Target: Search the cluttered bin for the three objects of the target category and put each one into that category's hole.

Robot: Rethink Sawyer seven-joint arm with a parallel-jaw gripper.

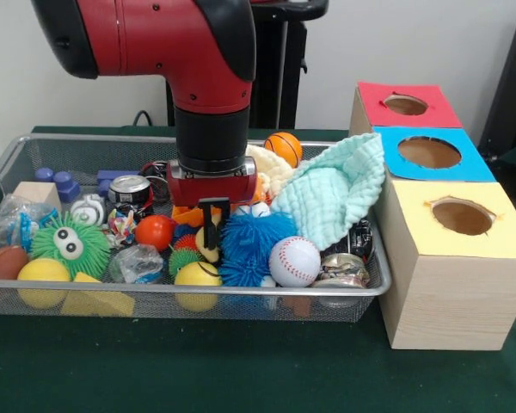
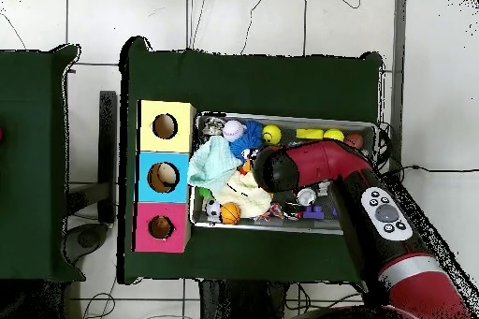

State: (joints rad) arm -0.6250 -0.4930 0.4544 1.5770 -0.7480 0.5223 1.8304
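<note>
Bin (image 1: pixel 17 151): tool (image 1: pixel 211 231) lowered into its clutter beside blue spiky ball (image 1: pixel 254 241), grip state cannot be told; red-faced hole (image 1: pixel 405 104) lies well apart, outside bin.

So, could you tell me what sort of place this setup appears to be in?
Probably a robotics lab test bench. A red arm's gripper reaches into a wire-mesh bin of toys on a green-covered table, beside wooden boxes with a red-faced hole, and cables lie across the tiled floor.
</note>
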